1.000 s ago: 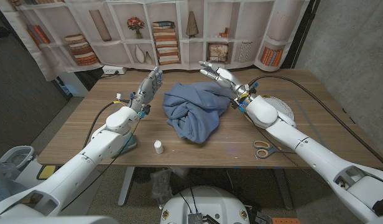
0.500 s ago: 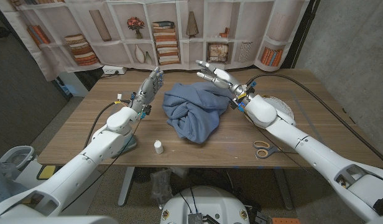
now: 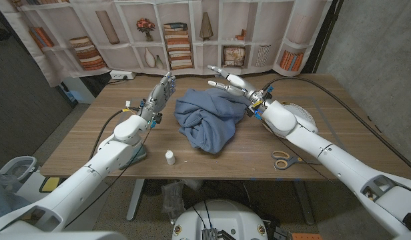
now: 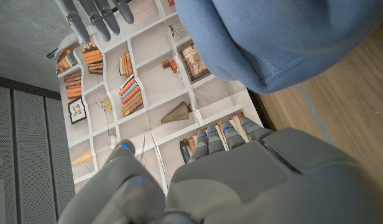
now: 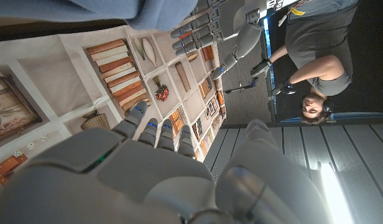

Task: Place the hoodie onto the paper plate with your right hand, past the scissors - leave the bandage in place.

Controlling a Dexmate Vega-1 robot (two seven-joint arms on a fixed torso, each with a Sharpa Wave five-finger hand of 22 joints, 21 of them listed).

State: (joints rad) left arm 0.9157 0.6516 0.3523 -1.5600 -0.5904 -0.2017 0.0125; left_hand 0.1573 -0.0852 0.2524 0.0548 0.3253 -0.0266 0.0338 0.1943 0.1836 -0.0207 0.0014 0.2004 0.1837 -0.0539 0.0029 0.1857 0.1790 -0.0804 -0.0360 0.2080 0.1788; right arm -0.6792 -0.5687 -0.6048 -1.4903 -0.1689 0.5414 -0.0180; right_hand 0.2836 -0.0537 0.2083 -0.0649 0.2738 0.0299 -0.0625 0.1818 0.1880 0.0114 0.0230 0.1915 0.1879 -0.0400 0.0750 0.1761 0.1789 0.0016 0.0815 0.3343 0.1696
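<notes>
Change since the earlier frames: the right robot hand (image 3: 230, 79) has shifted slightly toward the robot's left, its outstretched fingers now reaching a little further over the far edge of the hoodie (image 3: 209, 119). The left robot hand (image 3: 161, 91) has not moved, and the hoodie, scissors (image 3: 283, 160) and paper plate (image 3: 301, 115) lie as before.

Surface and room: the worktop (image 3: 92, 143) is wooden, with a printed bookshelf backdrop (image 3: 192, 33) hanging behind its far edge and a grey wall to the robot's right. A small white bottle (image 3: 170, 157) stands near the front edge, on the robot's left of the hoodie. A person (image 5: 313, 59) wearing a headset is seen in the right wrist view, beyond the left robot hand (image 5: 222, 28).

Task items: the hoodie lies crumpled in a blue heap at the centre of the worktop, between the two arms. The paper plate sits to the robot's right, partly hidden behind the right forearm. The scissors lie near the front edge on the robot's right, well apart from the hoodie.

Robot hands: the right robot hand is released, fingers spread, poised just above the hoodie's far right edge and holding nothing. The left robot hand is likewise released, fingers straight and raised, just beside the hoodie's far left edge; the hoodie (image 4: 285, 37) shows close to it in the left wrist view.
</notes>
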